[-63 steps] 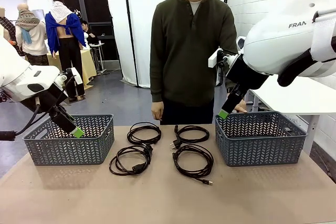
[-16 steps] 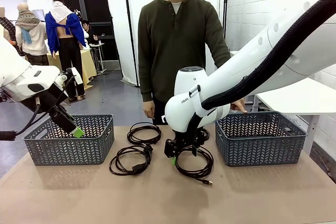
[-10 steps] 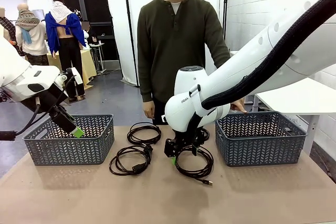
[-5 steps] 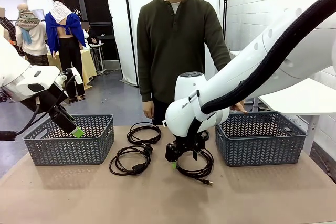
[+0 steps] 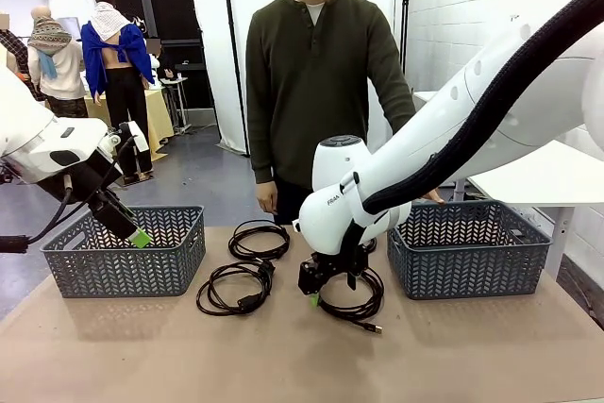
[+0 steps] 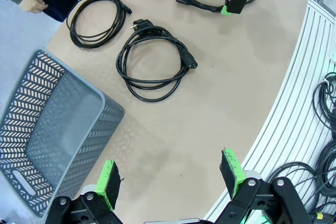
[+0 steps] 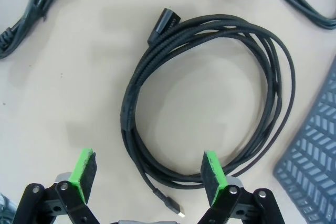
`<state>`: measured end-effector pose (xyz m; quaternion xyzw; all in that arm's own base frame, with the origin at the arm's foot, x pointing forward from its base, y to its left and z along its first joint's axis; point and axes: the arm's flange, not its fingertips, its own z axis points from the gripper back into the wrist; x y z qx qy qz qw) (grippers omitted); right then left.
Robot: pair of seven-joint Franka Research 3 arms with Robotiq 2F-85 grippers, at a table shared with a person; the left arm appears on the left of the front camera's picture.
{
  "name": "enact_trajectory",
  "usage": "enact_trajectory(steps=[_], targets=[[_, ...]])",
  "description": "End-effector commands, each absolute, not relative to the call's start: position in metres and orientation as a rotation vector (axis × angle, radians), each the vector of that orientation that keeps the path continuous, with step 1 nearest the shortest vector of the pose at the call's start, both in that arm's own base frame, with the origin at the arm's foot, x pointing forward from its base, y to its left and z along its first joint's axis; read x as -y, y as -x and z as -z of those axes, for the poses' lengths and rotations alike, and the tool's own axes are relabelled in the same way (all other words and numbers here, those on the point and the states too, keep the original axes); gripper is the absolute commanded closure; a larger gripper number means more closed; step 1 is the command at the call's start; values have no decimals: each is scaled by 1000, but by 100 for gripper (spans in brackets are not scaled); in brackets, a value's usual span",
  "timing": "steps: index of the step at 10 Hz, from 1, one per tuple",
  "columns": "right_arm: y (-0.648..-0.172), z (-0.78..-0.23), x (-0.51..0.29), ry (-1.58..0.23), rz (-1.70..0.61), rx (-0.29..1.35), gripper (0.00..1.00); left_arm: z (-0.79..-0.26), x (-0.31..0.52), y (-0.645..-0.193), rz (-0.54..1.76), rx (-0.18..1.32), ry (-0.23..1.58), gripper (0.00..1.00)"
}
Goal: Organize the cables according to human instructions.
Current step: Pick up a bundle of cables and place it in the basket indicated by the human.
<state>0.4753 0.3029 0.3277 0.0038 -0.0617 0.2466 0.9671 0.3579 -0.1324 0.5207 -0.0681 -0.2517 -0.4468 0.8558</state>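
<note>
The right gripper (image 7: 148, 169) is held low over the near-right cable (image 7: 127, 114), jaws spread wide and empty. The near arc of the coil is framed between the green pads, a stance judged to suit a downward pinch. That coil lies mid-table, toward the right edge, just beside the right basket (image 5: 467, 261). The near-left cable (image 5: 234, 288) and far-left cable (image 5: 259, 239) are left untouched nearby. The left gripper (image 5: 140, 238), likewise parted and empty, is kept over the left basket (image 5: 123, 266) at the left edge, presumably out of the way
</note>
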Motion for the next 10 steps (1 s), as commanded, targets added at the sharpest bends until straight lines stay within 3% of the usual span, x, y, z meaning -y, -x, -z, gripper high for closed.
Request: enact_trajectory(steps=[1,10], targets=[[-484,-320,-311,33,-469,136,0,-520,132,-360,939,539,136,0],[-502,-311,-318,73,-438,97,0,-520,132,-360,939,539,136,0]])
